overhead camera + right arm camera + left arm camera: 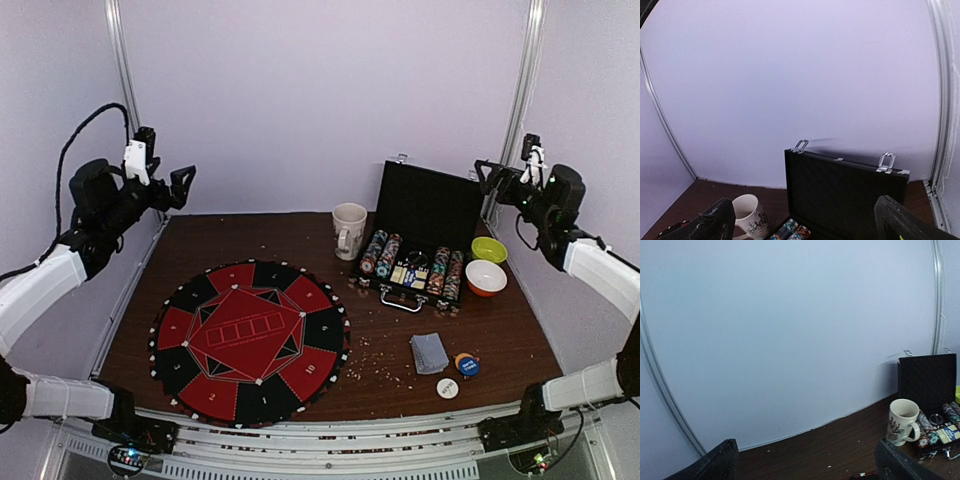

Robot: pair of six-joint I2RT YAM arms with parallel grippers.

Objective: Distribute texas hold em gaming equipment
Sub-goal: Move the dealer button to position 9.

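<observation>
Both arms, left arm (60, 270) and right arm (600, 265), hang high above the tabletop (380, 330), jaws spread wide and empty. Our gear clusters around the open black case (430, 205): striped-edge poker chips (385, 255) racked inside it, a grey-blue deck of cards (430, 352) in front of it, round button discs (466, 364) just past the deck. The chips look hard, smooth and dense, so we'd pinch a short stack across its rims. The cards are thin and slick and likely to fan, so they're best squeezed by the long edges. Left of the case lies the red-and-black felt mat (250, 335).
</observation>
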